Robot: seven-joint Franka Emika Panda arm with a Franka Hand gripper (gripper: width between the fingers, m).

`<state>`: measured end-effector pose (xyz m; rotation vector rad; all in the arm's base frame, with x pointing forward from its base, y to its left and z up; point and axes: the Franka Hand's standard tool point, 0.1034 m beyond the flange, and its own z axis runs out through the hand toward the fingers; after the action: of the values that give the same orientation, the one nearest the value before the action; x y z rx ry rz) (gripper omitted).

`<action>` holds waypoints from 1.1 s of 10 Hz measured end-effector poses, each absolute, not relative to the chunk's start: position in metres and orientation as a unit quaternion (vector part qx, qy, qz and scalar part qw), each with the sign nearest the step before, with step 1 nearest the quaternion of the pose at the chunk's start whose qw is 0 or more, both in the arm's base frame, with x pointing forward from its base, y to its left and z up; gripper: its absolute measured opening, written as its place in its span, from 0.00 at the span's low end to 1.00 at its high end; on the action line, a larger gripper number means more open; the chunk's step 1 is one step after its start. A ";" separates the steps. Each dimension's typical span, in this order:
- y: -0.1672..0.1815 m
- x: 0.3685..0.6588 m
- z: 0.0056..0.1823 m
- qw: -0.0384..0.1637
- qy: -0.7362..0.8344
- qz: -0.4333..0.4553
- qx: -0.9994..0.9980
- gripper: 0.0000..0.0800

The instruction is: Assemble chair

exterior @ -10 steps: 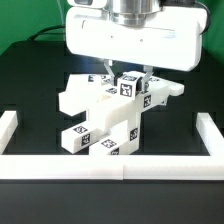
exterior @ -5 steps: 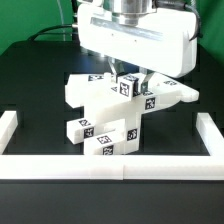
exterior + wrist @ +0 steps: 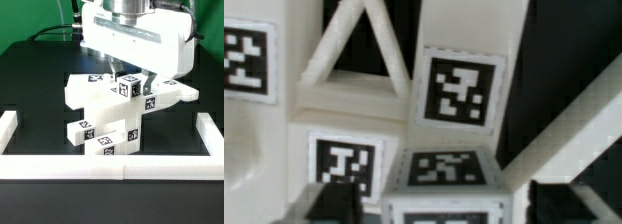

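Black bench [image 3: 30,90], white border wall [image 3: 110,165] along its front. Chair [image 3: 115,115], part-assembled, stands mid-bench, tagged blocks stacked. Fingers [image 3: 133,76] on either side of its top block, opening.

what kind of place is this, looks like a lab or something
Probably a robot lab test bench: a black table fenced by a low white border wall, with a tagged white chair partly assembled under the robot arm.
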<state>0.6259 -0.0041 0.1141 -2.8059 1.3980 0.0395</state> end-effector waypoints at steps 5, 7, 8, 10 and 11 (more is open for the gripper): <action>-0.004 0.626 0.114 0.005 0.288 0.012 -0.958 0.81; -0.005 0.626 0.114 0.003 0.221 0.011 -0.975 0.81; -0.006 0.626 0.114 -0.001 0.165 0.010 -0.986 0.81; -0.007 0.626 0.114 -0.006 0.091 0.011 -0.996 0.81; -0.007 0.626 0.114 -0.005 0.049 0.011 -0.999 0.81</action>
<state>0.6258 -0.0070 0.1143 -3.1483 0.1537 0.0344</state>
